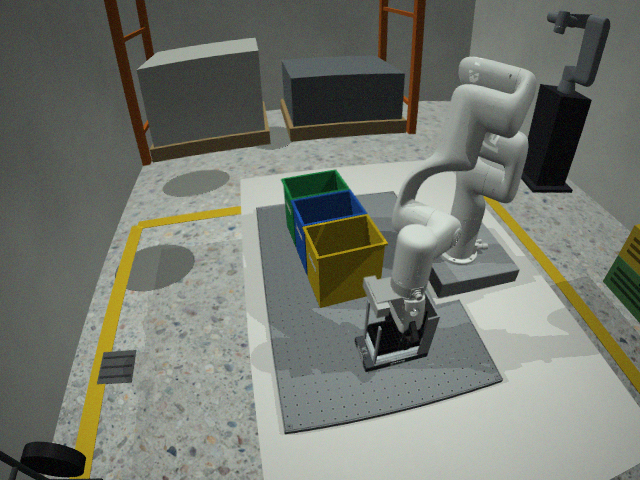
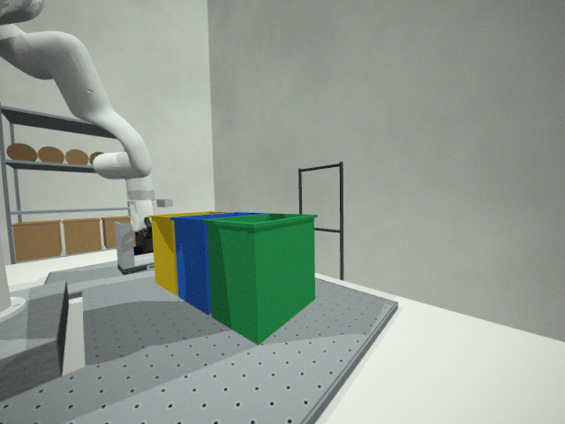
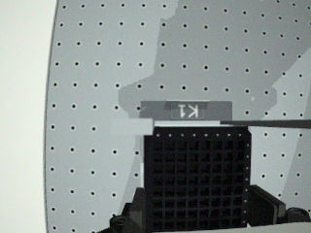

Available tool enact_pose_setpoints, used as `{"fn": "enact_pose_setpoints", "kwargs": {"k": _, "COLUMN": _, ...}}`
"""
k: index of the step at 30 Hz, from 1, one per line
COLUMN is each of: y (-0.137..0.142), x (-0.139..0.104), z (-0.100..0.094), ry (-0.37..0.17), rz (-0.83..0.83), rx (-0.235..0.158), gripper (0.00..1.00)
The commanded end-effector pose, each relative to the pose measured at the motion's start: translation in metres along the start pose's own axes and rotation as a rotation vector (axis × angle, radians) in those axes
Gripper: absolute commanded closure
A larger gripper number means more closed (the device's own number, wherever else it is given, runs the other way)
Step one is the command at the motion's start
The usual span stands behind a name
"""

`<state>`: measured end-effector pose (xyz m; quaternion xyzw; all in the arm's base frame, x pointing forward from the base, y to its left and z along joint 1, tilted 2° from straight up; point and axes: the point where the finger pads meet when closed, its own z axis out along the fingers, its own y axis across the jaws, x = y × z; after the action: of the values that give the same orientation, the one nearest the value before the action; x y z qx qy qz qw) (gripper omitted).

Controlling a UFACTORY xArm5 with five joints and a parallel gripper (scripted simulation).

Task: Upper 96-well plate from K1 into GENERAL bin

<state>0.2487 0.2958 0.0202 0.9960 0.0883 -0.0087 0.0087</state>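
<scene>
Jaws clamped wide across the black upper 96-well plate (image 3: 196,178), the gripper (image 1: 405,330) holding it by its two long sides. The plate sits inside stack rack K1 (image 1: 430,324), just beside the yellow bin (image 1: 345,260); the blue bin (image 1: 327,207) stands next behind.

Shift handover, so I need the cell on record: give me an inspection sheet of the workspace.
Surface: grey perforated board on a white table.
Job's things: dark 96-well plate in grey stack rack K1; green bin, blue bin, yellow bin in a row, upright.
Clutter: nothing seen.
Grippers: gripper inside K1, shut on the plate.
Cables: nothing seen.
Surroundings: two grey crates, orange posts, second arm.
</scene>
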Motion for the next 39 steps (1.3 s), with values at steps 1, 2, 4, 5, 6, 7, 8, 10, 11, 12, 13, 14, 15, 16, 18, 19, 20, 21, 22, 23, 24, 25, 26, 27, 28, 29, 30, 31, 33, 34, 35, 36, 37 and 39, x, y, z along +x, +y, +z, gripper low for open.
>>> {"fn": "enact_pose_setpoints", "kwargs": {"k": 1, "y": -0.001, "x": 0.001, "z": -0.003, "ry": 0.003, "rz": 0.000, "rx": 0.002, "gripper": 1.00}}
{"fn": "enact_pose_setpoints", "kwargs": {"k": 2, "y": -0.001, "x": 0.001, "z": -0.003, "ry": 0.003, "rz": 0.000, "rx": 0.002, "gripper": 1.00}}
{"fn": "enact_pose_setpoints", "kwargs": {"k": 4, "y": -0.001, "x": 0.001, "z": -0.003, "ry": 0.003, "rz": 0.000, "rx": 0.002, "gripper": 1.00}}
{"fn": "enact_pose_setpoints", "kwargs": {"k": 5, "y": -0.001, "x": 0.001, "z": -0.003, "ry": 0.003, "rz": 0.000, "rx": 0.002, "gripper": 1.00}}
{"fn": "enact_pose_setpoints", "kwargs": {"k": 6, "y": -0.001, "x": 0.001, "z": -0.003, "ry": 0.003, "rz": 0.000, "rx": 0.002, "gripper": 1.00}}
{"fn": "enact_pose_setpoints", "kwargs": {"k": 7, "y": -0.001, "x": 0.001, "z": -0.003, "ry": 0.003, "rz": 0.000, "rx": 0.002, "gripper": 1.00}}
{"fn": "enact_pose_setpoints", "kwargs": {"k": 8, "y": -0.001, "x": 0.001, "z": -0.005, "ry": 0.003, "rz": 0.000, "rx": 0.002, "gripper": 1.00}}
{"fn": "enact_pose_setpoints", "kwargs": {"k": 10, "y": -0.001, "x": 0.001, "z": -0.008, "ry": 0.003, "rz": 0.000, "rx": 0.002, "gripper": 1.00}}
{"fn": "enact_pose_setpoints", "kwargs": {"k": 11, "y": -0.001, "x": 0.001, "z": -0.010, "ry": 0.003, "rz": 0.000, "rx": 0.002, "gripper": 1.00}}
{"fn": "enact_pose_setpoints", "kwargs": {"k": 12, "y": -0.001, "x": 0.001, "z": -0.011, "ry": 0.003, "rz": 0.000, "rx": 0.002, "gripper": 1.00}}
{"fn": "enact_pose_setpoints", "kwargs": {"k": 13, "y": -0.001, "x": 0.001, "z": -0.011, "ry": 0.003, "rz": 0.000, "rx": 0.002, "gripper": 1.00}}
{"fn": "enact_pose_setpoints", "kwargs": {"k": 14, "y": -0.001, "x": 0.001, "z": -0.011, "ry": 0.003, "rz": 0.000, "rx": 0.002, "gripper": 1.00}}
{"fn": "enact_pose_setpoints", "kwargs": {"k": 15, "y": -0.001, "x": 0.001, "z": -0.013, "ry": 0.003, "rz": 0.000, "rx": 0.002, "gripper": 1.00}}
{"fn": "enact_pose_setpoints", "kwargs": {"k": 16, "y": -0.001, "x": 0.001, "z": -0.015, "ry": 0.003, "rz": 0.000, "rx": 0.002, "gripper": 1.00}}
{"fn": "enact_pose_setpoints", "kwargs": {"k": 18, "y": -0.001, "x": 0.001, "z": -0.018, "ry": 0.003, "rz": 0.000, "rx": 0.002, "gripper": 1.00}}
{"fn": "enact_pose_setpoints", "kwargs": {"k": 19, "y": -0.001, "x": 0.001, "z": -0.020, "ry": 0.003, "rz": 0.000, "rx": 0.002, "gripper": 1.00}}
{"fn": "enact_pose_setpoints", "kwargs": {"k": 20, "y": -0.001, "x": 0.001, "z": -0.021, "ry": 0.003, "rz": 0.000, "rx": 0.002, "gripper": 1.00}}
{"fn": "enact_pose_setpoints", "kwargs": {"k": 21, "y": -0.001, "x": 0.001, "z": -0.023, "ry": 0.003, "rz": 0.000, "rx": 0.002, "gripper": 1.00}}
{"fn": "enact_pose_setpoints", "kwargs": {"k": 22, "y": -0.001, "x": 0.001, "z": -0.025, "ry": 0.003, "rz": 0.000, "rx": 0.002, "gripper": 1.00}}
{"fn": "enact_pose_setpoints", "kwargs": {"k": 23, "y": -0.001, "x": 0.001, "z": -0.026, "ry": 0.003, "rz": 0.000, "rx": 0.002, "gripper": 1.00}}
{"fn": "enact_pose_setpoints", "kwargs": {"k": 24, "y": -0.001, "x": 0.001, "z": -0.028, "ry": 0.003, "rz": 0.000, "rx": 0.002, "gripper": 1.00}}
{"fn": "enact_pose_setpoints", "kwargs": {"k": 25, "y": -0.001, "x": 0.001, "z": -0.030, "ry": 0.003, "rz": 0.000, "rx": 0.002, "gripper": 1.00}}
{"fn": "enact_pose_setpoints", "kwargs": {"k": 26, "y": -0.001, "x": 0.001, "z": -0.032, "ry": 0.003, "rz": 0.000, "rx": 0.002, "gripper": 1.00}}
{"fn": "enact_pose_setpoints", "kwargs": {"k": 27, "y": -0.001, "x": 0.001, "z": -0.033, "ry": 0.003, "rz": 0.000, "rx": 0.002, "gripper": 1.00}}
{"fn": "enact_pose_setpoints", "kwargs": {"k": 28, "y": -0.001, "x": 0.001, "z": -0.035, "ry": 0.003, "rz": 0.000, "rx": 0.002, "gripper": 1.00}}
{"fn": "enact_pose_setpoints", "kwargs": {"k": 29, "y": 0.000, "x": 0.001, "z": -0.037, "ry": 0.003, "rz": 0.000, "rx": 0.002, "gripper": 1.00}}
{"fn": "enact_pose_setpoints", "kwargs": {"k": 30, "y": 0.000, "x": 0.001, "z": -0.037, "ry": 0.003, "rz": 0.000, "rx": 0.002, "gripper": 1.00}}
{"fn": "enact_pose_setpoints", "kwargs": {"k": 31, "y": 0.000, "x": 0.001, "z": -0.037, "ry": 0.003, "rz": 0.000, "rx": 0.002, "gripper": 1.00}}
{"fn": "enact_pose_setpoints", "kwargs": {"k": 33, "y": 0.000, "x": 0.001, "z": -0.040, "ry": 0.003, "rz": 0.000, "rx": 0.002, "gripper": 1.00}}
{"fn": "enact_pose_setpoints", "kwargs": {"k": 34, "y": 0.000, "x": 0.001, "z": -0.042, "ry": 0.003, "rz": 0.000, "rx": 0.002, "gripper": 1.00}}
{"fn": "enact_pose_setpoints", "kwargs": {"k": 35, "y": 0.000, "x": 0.001, "z": -0.043, "ry": 0.003, "rz": 0.000, "rx": 0.002, "gripper": 1.00}}
{"fn": "enact_pose_setpoints", "kwargs": {"k": 36, "y": 0.000, "x": 0.001, "z": -0.045, "ry": 0.003, "rz": 0.000, "rx": 0.002, "gripper": 1.00}}
{"fn": "enact_pose_setpoints", "kwargs": {"k": 37, "y": 0.000, "x": 0.001, "z": -0.047, "ry": 0.003, "rz": 0.000, "rx": 0.002, "gripper": 1.00}}
{"fn": "enact_pose_setpoints", "kwargs": {"k": 39, "y": 0.000, "x": 0.001, "z": -0.050, "ry": 0.003, "rz": 0.000, "rx": 0.002, "gripper": 1.00}}
